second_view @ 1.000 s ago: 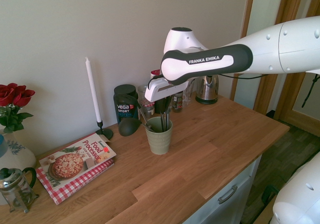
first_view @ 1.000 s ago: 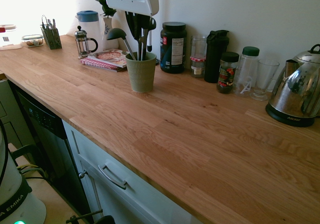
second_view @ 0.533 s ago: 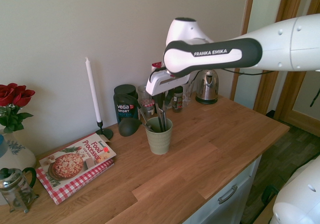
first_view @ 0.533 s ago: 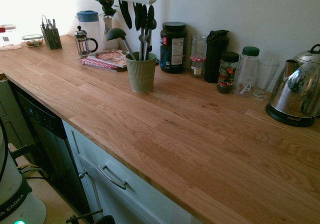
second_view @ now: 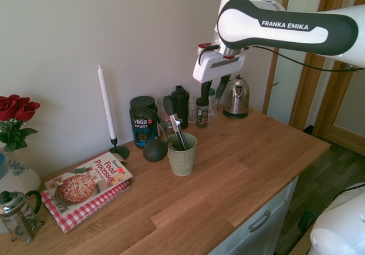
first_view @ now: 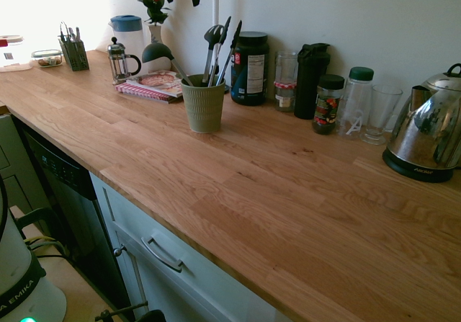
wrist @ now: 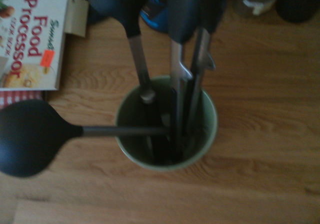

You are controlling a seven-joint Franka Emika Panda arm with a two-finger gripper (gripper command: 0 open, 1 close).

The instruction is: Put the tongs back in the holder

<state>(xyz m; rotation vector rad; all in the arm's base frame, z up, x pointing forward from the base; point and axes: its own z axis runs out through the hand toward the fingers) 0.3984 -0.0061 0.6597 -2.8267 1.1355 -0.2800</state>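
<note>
We're looking along a long wooden countertop, and over it reaches the white arm, coming in high from the right in the second exterior view. Its gripper hangs in the air well above the worktop, off to the side of the holder and clear of everything, with its two dark fingers spread apart and nothing between them. Down below, we see the ribbed green holder standing upright near the wall, just in front of the dark supplement jar. The tongs are in it, black-tipped ends up, leaning toward the wall side beside the slotted spoon. From the wrist camera we're staring straight down into the cup: the tongs' metal arms run down to the bottom, and the black ladle lolls out over the rim with its bowl well above the wood. Next to it lies the Food Processor cookbook on a red-checked cloth, a white candle behind, and a steel kettle at the far end
</note>
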